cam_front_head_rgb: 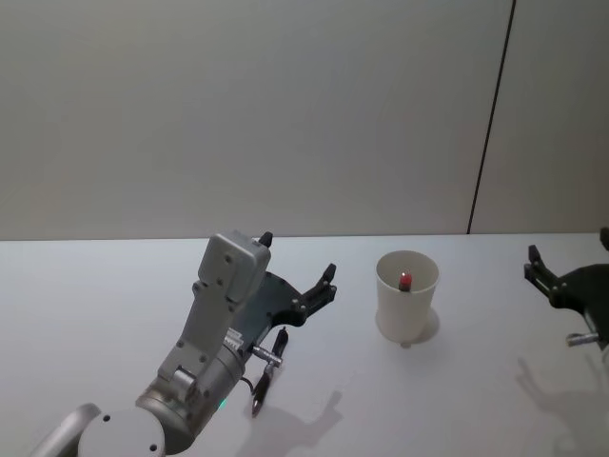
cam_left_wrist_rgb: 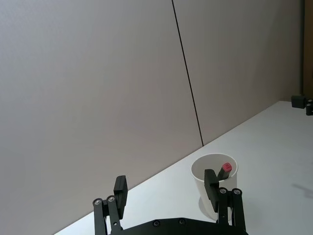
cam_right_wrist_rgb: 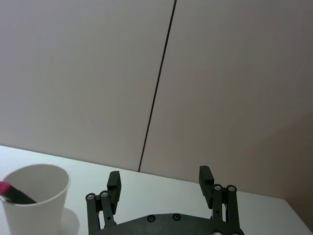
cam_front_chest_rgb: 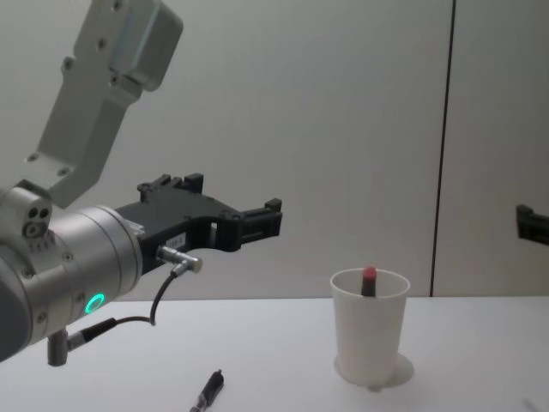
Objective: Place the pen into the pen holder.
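Head above; chest beside pen holder (cam_front_head_rgb: 405,310)

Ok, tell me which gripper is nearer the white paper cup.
Left. The left gripper hangs open just to the left of the white paper cup, above the table. The right gripper sits open farther off on the cup's right.

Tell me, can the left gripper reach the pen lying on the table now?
Probably yes. The open left gripper hangs above the table, the pen lies bare near its wrist, the pen holder stands apart, and the right gripper idles far right.
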